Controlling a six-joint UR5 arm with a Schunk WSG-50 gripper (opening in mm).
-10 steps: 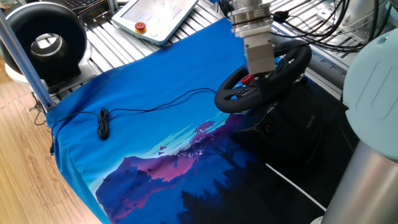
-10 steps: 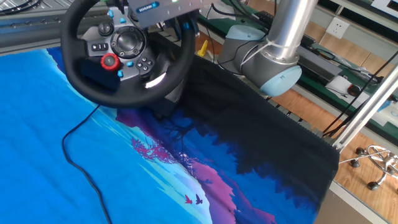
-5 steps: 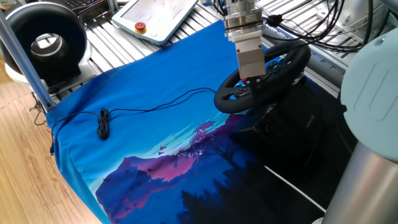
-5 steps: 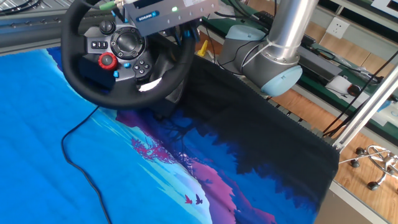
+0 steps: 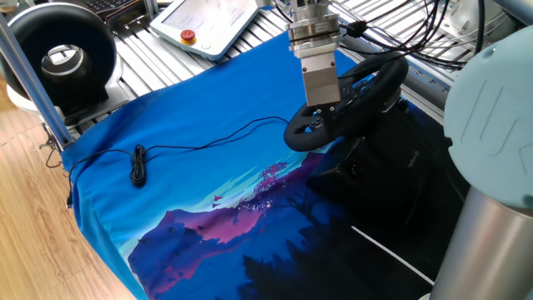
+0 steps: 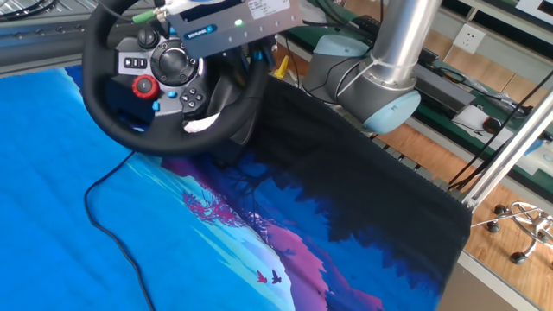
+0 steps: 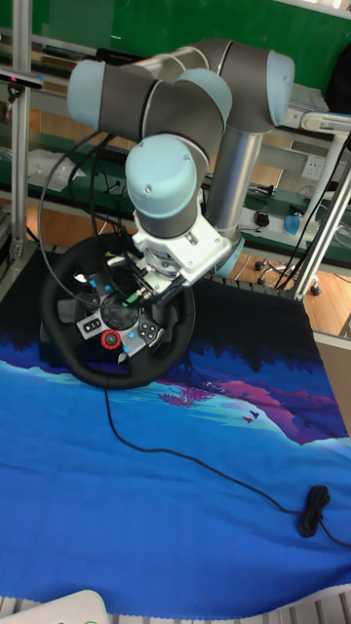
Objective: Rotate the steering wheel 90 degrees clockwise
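The steering wheel [image 5: 385, 78] is black and padded, with red and blue hub buttons, and stands tilted on its black base at the cloth's far side. Its rim [image 6: 112, 114] and red button [image 7: 110, 339] face the other fixed view and the tall fixed view. My gripper [image 5: 321, 112] comes down onto the wheel's upper rim, near the hub, and is shut on it. In the other fixed view the gripper [image 6: 238, 34] sits at the rim's top right, its fingertips hidden behind the wheel. In the tall fixed view the gripper [image 7: 144, 285] sits just above the hub.
A blue landscape-print cloth [image 5: 191, 192] covers the table. A black cable with a coiled end [image 5: 137, 164] runs across it to the wheel. A black ring-shaped device with a white centre [image 5: 63, 55] and a white pendant [image 5: 208, 21] lie at the back. The arm's base [image 6: 380, 86] stands behind the wheel.
My gripper has swung left along the rim, and the wheel has turned slightly clockwise with it; the red hub button has shifted left.
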